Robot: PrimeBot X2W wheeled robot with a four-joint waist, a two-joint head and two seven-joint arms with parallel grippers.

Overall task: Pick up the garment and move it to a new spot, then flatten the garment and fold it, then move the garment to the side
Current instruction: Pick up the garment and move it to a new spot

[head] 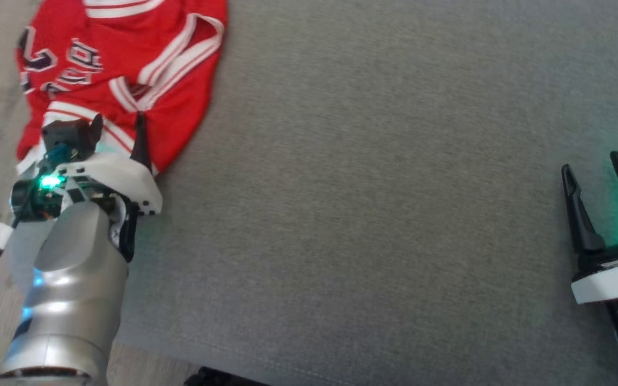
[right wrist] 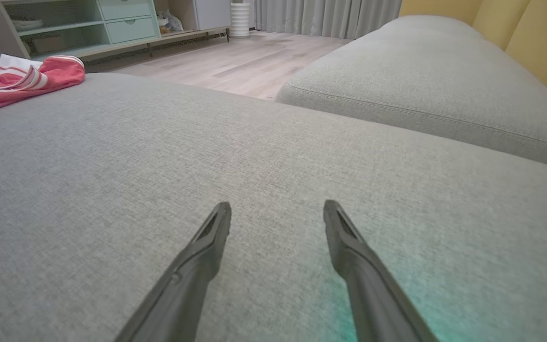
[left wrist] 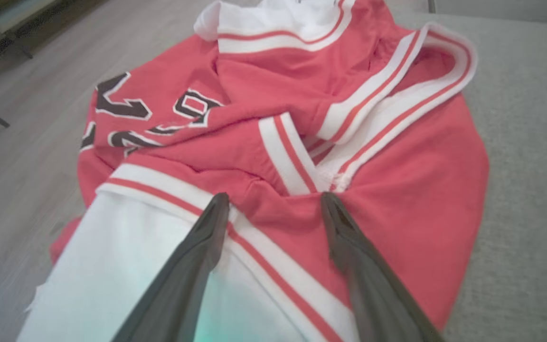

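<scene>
**Operator:** State of the left gripper?

**Technician:** The left gripper (left wrist: 274,199) stands spread wide and grasps nothing. Its fingers frame a striped hem of the garment (left wrist: 397,190), which lies bunched at the left edge of the grey cushion (head: 368,187).

**Operator:** Recommended procedure?

**Technician:** Lower onto one raised fold, close fully, then lift clear. The right gripper (head: 591,162) hangs spread, empty, well apart.

**Operator:** Containers?

**Technician:** A shelf unit (right wrist: 126,29); its contents are too small to identify.
</scene>
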